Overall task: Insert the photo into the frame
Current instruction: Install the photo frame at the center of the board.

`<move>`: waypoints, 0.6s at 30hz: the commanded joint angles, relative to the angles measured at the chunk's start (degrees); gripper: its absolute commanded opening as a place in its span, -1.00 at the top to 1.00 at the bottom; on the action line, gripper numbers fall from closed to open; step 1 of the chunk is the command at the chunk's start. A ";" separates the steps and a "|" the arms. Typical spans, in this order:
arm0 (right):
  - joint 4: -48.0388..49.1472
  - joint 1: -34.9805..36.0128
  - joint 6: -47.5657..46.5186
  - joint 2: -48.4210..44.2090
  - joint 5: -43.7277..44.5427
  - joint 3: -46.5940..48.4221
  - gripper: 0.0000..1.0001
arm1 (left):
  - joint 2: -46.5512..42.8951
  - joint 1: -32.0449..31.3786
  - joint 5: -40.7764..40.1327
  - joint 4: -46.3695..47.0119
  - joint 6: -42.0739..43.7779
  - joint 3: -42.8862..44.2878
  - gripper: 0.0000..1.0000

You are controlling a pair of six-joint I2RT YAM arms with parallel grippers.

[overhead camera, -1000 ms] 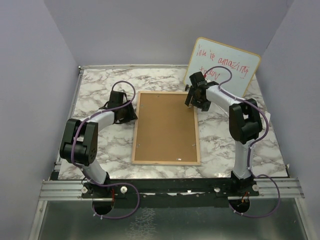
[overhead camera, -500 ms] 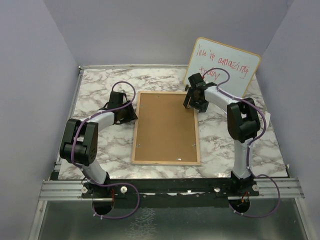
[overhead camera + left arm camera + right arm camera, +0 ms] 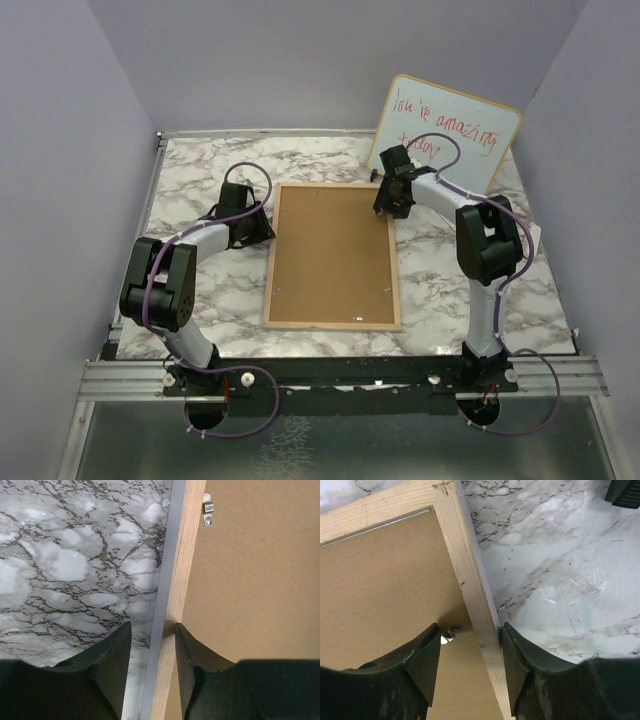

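Marble-patterned table [image 3: 200,160] between plain lavender walls [image 3: 60,150], evenly lit

1 thin light-wood rectangular frame [image 3: 330,325], 1 plain brown backing board [image 3: 330,255], 1 wood-rimmed whiteboard with red writing [image 3: 450,125], 1 grey-veined white marble table [image 3: 200,170], 2 black two-finger grippers: left gripper [image 3: 152,640], right gripper [image 3: 470,640].

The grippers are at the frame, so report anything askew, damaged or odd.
Nothing looks damaged or spilled. The frame lies flat, back up, backing board in place. Only the whiteboard sits tilted, propped at the back right. The photo shows in no view.
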 commanded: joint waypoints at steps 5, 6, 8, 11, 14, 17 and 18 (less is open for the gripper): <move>1.80 -0.44 -6.33 -3.20 -1.27 -4.74 0.14 | 1.65 0.11 -1.12 -0.51 0.08 -0.32 0.20; 1.89 -0.40 -6.55 -3.50 -1.31 -5.03 0.16 | 1.74 0.11 -1.08 -0.44 0.07 -0.22 0.21; 2.19 -0.55 -6.99 -3.99 -1.40 -5.51 0.20 | 1.88 0.11 -1.03 -0.44 0.06 -0.06 0.21; 2.37 -0.69 -7.22 -4.25 -1.62 -5.91 0.27 | 2.12 0.11 -0.99 -0.43 0.15 0.04 0.23; 2.41 -0.85 -7.16 -4.12 -1.83 -5.83 0.38 | 2.23 0.11 -1.01 -0.46 0.30 0.08 0.23; 2.18 -1.00 -7.16 -4.07 -1.99 -5.57 0.48 | 2.24 0.11 -1.05 -0.47 0.33 0.04 0.25; 2.17 -1.00 -7.22 -4.02 -2.09 -5.56 0.49 | 2.19 0.11 -1.06 -0.46 0.33 -0.02 0.25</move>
